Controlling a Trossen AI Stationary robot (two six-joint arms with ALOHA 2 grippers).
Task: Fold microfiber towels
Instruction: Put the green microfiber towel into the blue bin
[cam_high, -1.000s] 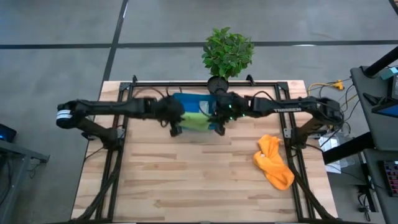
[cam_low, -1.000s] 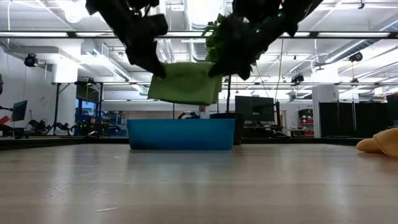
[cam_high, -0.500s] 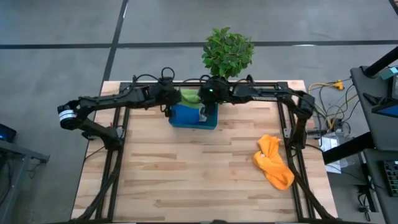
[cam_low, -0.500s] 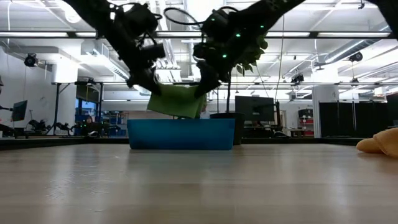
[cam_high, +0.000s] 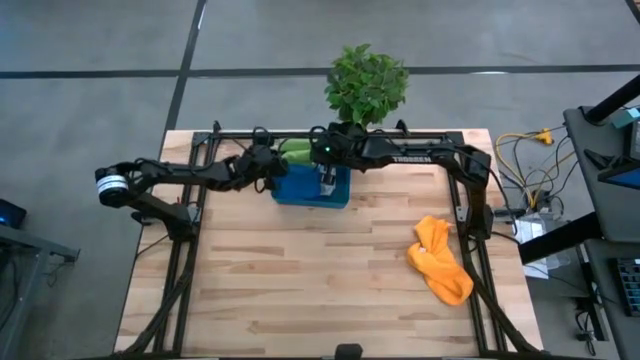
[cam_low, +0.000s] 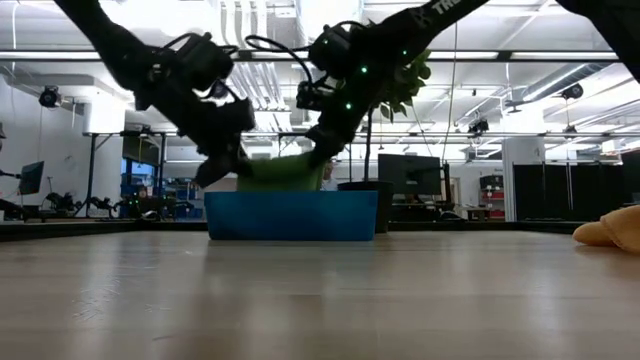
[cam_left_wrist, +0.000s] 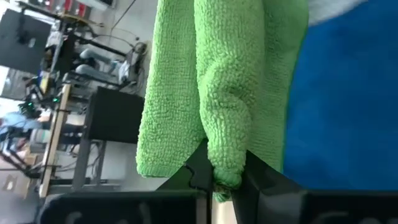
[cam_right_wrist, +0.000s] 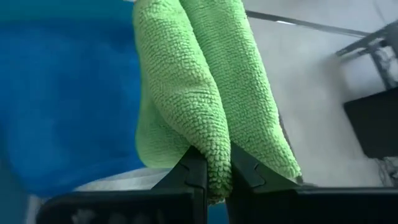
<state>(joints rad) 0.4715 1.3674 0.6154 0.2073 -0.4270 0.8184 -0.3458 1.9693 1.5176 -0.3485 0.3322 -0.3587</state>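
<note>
Green towel going into the tray; orange one not yet folded.

The lime green towel (cam_high: 298, 152) hangs folded between my two sets of jaws, over the far rim of the blue tray (cam_high: 310, 190) at the desk's (cam_high: 300, 280) twelve o'clock. My left gripper (cam_left_wrist: 222, 180) is clamped tight on one folded edge, my right gripper (cam_right_wrist: 210, 177) pinched shut on the other; both wrist views show the pile squeezed between the fingers. A pale cloth (cam_left_wrist: 336, 7) shows in a corner of the left wrist view, seemingly already in the tray; I cannot tell what else is in there. Left to do, by my reckoning: release this one, then fold the orange towel (cam_high: 440, 262), lying crumpled near the desk's four o'clock, well apart from the tray. A potted plant (cam_high: 366, 84) stands beyond the twelve o'clock edge.
</note>
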